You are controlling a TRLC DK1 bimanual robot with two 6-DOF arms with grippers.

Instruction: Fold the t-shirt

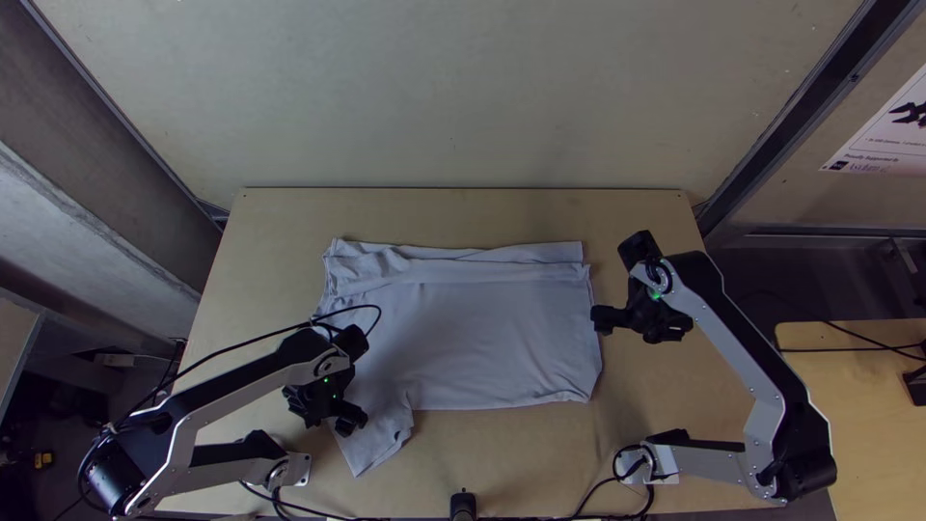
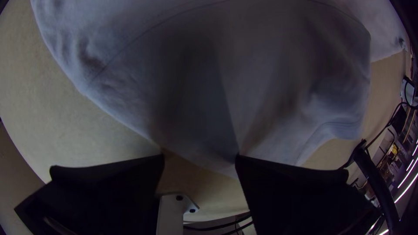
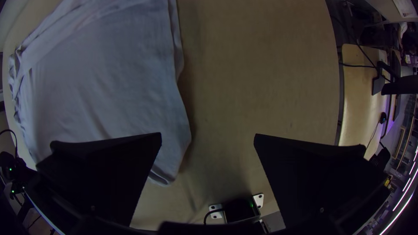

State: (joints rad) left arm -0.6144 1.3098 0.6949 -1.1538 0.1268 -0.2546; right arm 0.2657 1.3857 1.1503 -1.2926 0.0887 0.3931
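Note:
The pale grey-white t-shirt (image 1: 482,338) lies across the middle of the table, its far part folded over in a long band and a sleeve sticking out toward the near left. My left gripper (image 1: 333,420) is over that sleeve; in the left wrist view the left gripper (image 2: 200,159) stands open with the sleeve cloth (image 2: 196,100) between and beyond its fingers. My right gripper (image 1: 627,323) is just off the shirt's right edge. In the right wrist view the right gripper (image 3: 208,137) is wide open, bare table between its fingers and the shirt (image 3: 104,82) to one side.
The wooden table (image 1: 656,386) shows bare wood around the shirt. Black cables (image 1: 260,338) run along the left arm. A small black post (image 1: 463,504) stands at the near edge, and a second wooden table (image 1: 868,386) is off to the right.

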